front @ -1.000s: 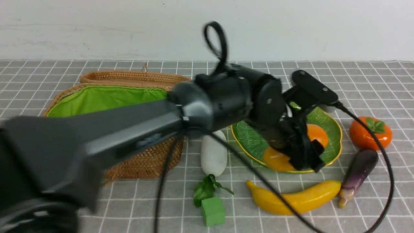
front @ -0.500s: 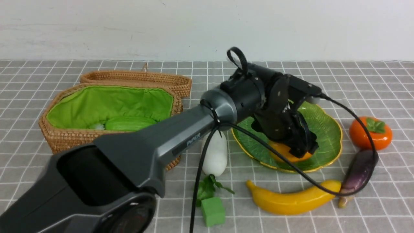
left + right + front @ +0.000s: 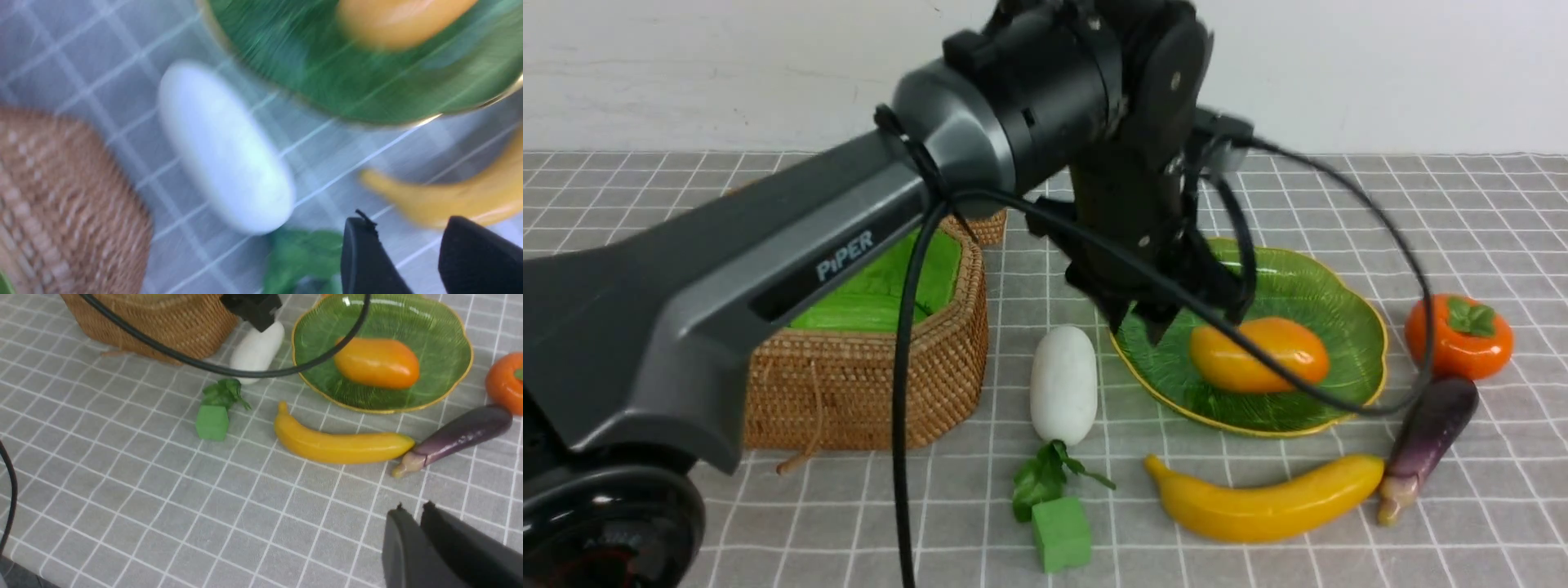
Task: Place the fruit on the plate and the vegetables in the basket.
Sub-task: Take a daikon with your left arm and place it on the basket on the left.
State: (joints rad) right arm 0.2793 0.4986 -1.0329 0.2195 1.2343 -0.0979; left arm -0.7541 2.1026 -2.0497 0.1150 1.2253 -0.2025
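crosswise, the mango lies on the plate, long axis left-right.

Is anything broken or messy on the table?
Nothing looks broken or spilled. The mango sits on the plate. The banana, persimmon, radish and eggplant lie loose, unsorted, outside the basket.

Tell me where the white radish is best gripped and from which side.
Probably the white body of the radish at mid-length, from straight above, closing across its narrow width. It lies flat, lengthwise away from the robot, with gaps to the basket and the plate.
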